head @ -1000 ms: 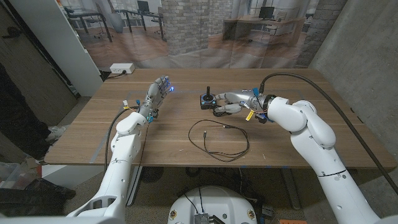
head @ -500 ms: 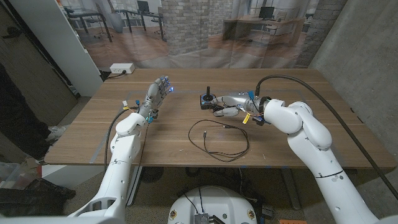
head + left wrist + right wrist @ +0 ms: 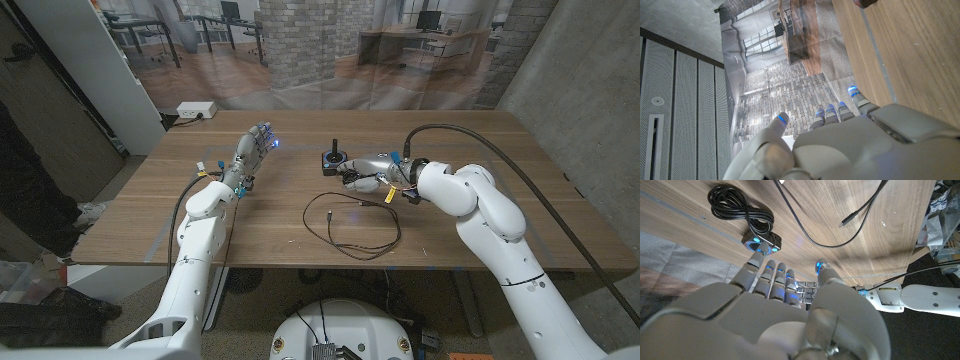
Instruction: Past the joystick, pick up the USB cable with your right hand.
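Fingers (image 3: 771, 275) of the right hand (image 3: 365, 172) reach forward, spread and holding nothing, beside the joystick (image 3: 332, 158). USB cable (image 3: 352, 224) lies in a loose thin black loop on the wood-grain counter (image 3: 500, 200), near the front edge, one plug end free inside the loop. Judgement: the hand sits at the joystick as a waypoint before descending to the cable. Joystick: small black box, upright stick, own cord coiled alongside. Left hand (image 3: 255, 146) is raised, fingers apart, empty.
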You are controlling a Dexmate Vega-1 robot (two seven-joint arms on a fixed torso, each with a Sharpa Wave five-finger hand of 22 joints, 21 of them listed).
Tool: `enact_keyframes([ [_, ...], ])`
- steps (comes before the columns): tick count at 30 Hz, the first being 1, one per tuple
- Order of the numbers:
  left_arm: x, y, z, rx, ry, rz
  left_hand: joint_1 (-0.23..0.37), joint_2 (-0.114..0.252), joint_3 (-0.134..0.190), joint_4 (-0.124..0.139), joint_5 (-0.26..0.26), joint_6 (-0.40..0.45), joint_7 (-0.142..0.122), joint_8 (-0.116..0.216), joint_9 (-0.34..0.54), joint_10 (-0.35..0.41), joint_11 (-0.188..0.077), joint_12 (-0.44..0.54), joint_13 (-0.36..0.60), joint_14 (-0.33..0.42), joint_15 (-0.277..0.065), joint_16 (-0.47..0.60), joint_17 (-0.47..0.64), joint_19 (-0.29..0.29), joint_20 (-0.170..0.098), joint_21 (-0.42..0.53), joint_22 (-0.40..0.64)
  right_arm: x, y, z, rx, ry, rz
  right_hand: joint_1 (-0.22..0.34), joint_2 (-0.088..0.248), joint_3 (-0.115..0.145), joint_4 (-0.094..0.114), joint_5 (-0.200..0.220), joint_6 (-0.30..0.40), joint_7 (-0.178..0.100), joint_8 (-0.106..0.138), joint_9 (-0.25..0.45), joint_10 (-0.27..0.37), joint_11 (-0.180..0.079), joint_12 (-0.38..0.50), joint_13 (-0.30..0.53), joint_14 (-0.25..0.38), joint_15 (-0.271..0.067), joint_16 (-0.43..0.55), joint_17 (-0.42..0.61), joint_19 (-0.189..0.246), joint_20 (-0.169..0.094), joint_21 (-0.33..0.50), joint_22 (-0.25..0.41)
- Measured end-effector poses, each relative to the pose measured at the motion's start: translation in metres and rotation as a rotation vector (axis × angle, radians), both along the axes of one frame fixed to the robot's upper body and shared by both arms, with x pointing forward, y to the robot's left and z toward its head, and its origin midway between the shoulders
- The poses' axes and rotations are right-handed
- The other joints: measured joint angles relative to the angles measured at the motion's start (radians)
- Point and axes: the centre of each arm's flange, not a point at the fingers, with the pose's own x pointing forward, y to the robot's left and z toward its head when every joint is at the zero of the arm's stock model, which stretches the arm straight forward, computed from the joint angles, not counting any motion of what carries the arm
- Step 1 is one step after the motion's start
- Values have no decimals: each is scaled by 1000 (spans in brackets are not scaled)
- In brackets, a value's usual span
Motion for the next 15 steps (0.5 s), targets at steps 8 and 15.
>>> enact_keyframes([
  [8,0,0,0,0,0,1,0,0,0,0,5,0,0,0,0,0,0,0,0,0,0,0,0,0,0,0,0,4,3,-3,-16,1,-12,9,2,4,-4,0,-10,1,0,0,-3,1,0,0,-2,-2,0,0,0,0,0,0],
  [15,2,1,0,-2,3,1,-3,3,0,0,5,0,0,0,0,0,0,0,0,0,0,0,0,0,0,0,0,8,5,-5,-25,7,-19,21,0,4,-4,0,-13,-2,0,0,-7,-3,0,0,-4,-4,0,0,4,-4,0,0],
])
